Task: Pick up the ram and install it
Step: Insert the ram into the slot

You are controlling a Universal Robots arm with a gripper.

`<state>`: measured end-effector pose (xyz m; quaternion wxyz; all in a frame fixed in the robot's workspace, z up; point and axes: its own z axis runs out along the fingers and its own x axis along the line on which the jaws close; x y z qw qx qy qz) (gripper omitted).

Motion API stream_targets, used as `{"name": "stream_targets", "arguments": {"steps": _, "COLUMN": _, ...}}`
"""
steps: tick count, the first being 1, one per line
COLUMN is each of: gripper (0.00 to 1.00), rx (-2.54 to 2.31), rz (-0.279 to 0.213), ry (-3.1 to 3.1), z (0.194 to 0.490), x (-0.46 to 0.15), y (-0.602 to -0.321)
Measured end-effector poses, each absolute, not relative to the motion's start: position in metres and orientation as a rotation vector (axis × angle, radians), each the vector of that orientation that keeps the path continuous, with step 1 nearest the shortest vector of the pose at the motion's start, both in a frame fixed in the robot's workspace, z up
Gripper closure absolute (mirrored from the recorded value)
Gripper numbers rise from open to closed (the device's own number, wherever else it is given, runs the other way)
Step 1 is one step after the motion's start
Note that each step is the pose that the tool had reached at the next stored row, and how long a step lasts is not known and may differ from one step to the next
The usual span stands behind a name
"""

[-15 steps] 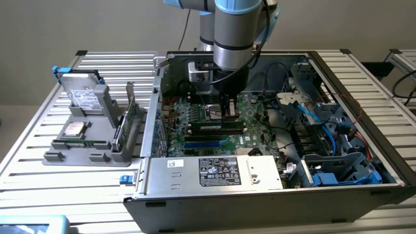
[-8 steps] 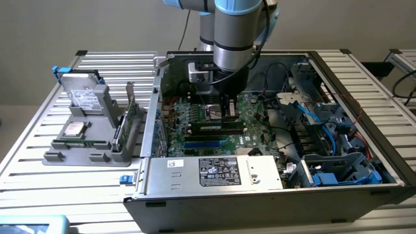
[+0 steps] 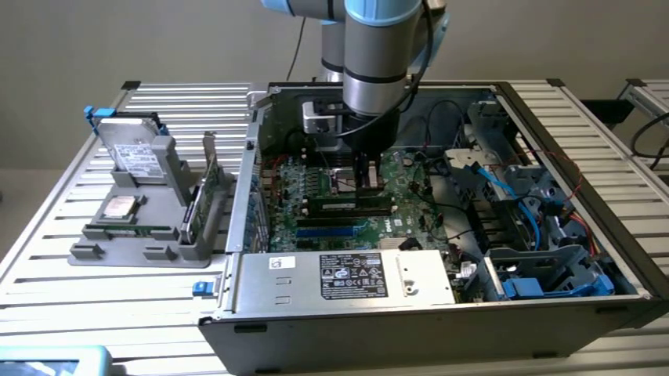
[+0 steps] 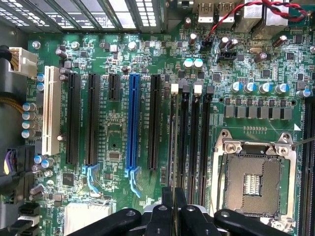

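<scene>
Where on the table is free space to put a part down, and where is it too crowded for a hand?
Free: the slatted table in front of the grey fixture and on the exterior view's left of it. Crowded: inside the case, where the gripper holds the ram over the motherboard and cables fill the exterior view's right side.

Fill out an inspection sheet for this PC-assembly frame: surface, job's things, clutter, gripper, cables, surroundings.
surface: slatted metal table, carrying an open PC case and a grey fixture.
job's things: ram upright over the memory slots; seating unclear.
clutter: fixture holds a hard drive, a CPU, an upright card and a green stick.
gripper: inside the case, shut on the ram's top edge.
cables: blue and black leads on the case's exterior-view right; red-black pair above the motherboard.
surroundings: plain wall; second table at the exterior view's right.
</scene>
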<state>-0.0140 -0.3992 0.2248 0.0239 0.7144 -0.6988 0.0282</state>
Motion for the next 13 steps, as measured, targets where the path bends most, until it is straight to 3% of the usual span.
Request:
{"name": "stream_targets", "arguments": {"steps": 10, "gripper": 0.87, "rx": 2.212, "rz": 0.087, "ry": -2.162, "z": 0.2234, "x": -0.0139, "y": -0.3991}}
{"name": "stream_targets", "arguments": {"steps": 12, "gripper": 0.85, "rx": 2.212, "rz": 0.087, "ry": -2.162, "z": 0.2234, "x": -0.0139, "y": -0.3991}}
{"name": "stream_targets", "arguments": {"steps": 13, "gripper": 0.78, "rx": 2.212, "rz": 0.087, "ry": -2.162, "z": 0.2234, "x": -0.0139, "y": -0.3991}}
